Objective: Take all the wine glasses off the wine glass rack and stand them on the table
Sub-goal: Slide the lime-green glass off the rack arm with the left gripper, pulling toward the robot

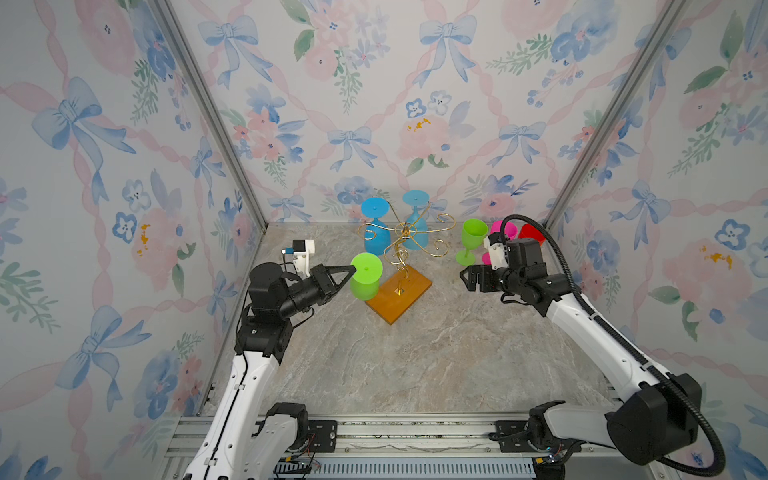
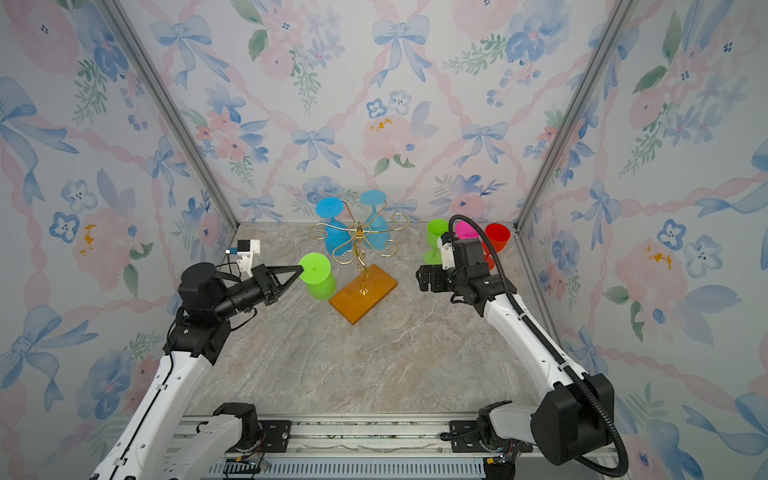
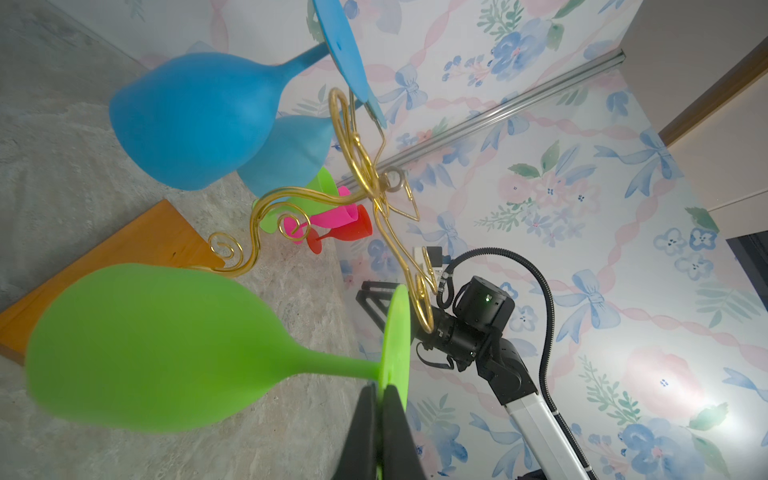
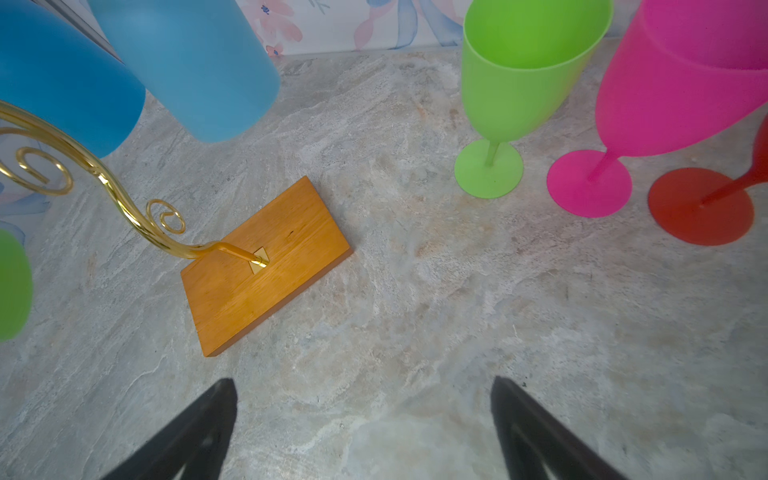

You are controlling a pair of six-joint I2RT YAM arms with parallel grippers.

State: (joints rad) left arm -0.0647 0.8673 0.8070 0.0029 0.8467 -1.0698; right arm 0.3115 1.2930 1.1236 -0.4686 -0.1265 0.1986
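The wine glass rack is gold wire on an orange wooden base, mid-table. Two blue wine glasses hang upside down on its far arms. A green wine glass hangs bowl-down at the rack's left side. My left gripper is shut on the edge of its round foot. In the left wrist view the foot sits right beside a curled arm end; contact cannot be told. To the right of the rack, my right gripper is open and holds nothing.
Three glasses stand upright at the back right: green, pink and red. Floral walls enclose the marble table on three sides. The right arm's cable loops above these glasses.
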